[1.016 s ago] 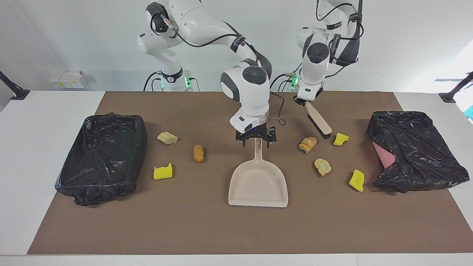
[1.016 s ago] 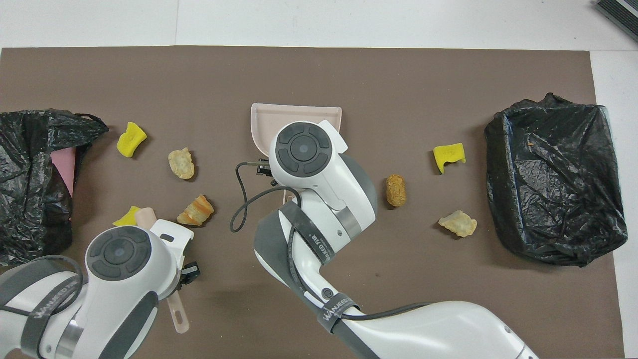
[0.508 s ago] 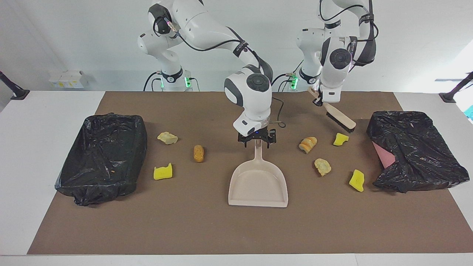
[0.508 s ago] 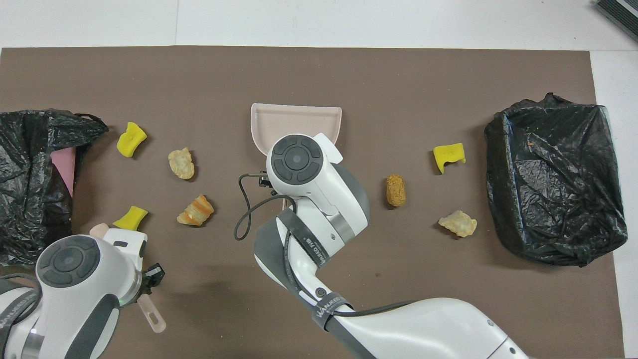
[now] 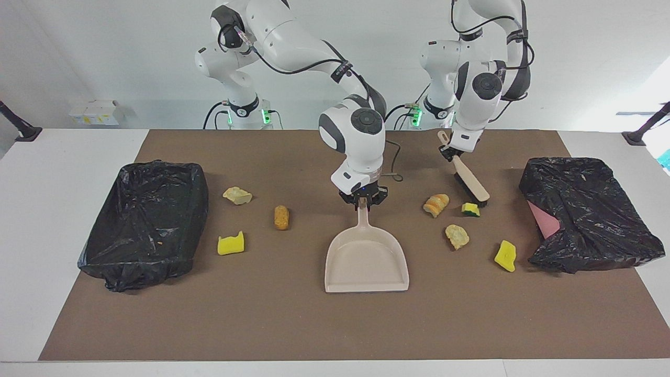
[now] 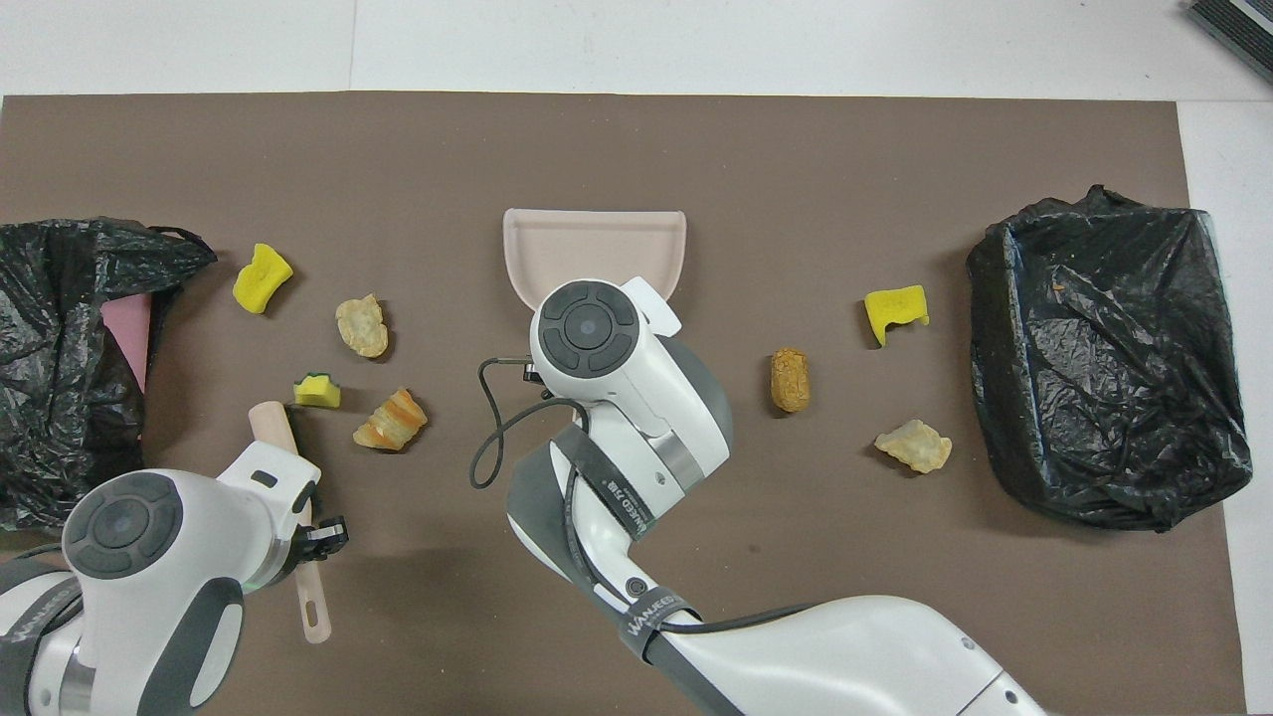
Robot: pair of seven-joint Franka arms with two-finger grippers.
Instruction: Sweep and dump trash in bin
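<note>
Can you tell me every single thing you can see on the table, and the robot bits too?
yellow sponge chunks: 3, one toward the right arm's end, two toward the left arm's, one of these by the brush
tan lumps: 2, pale, one toward each end
orange-brown bits: 2, either side of the dustpan
dustpan: 1, beige, mid-mat
brush: 1, beige, black bristles
bins: 2, black-bagged, one at each end
mat: 1, brown
right gripper: closing on dustpan handle
left gripper: shut on brush handle
</note>
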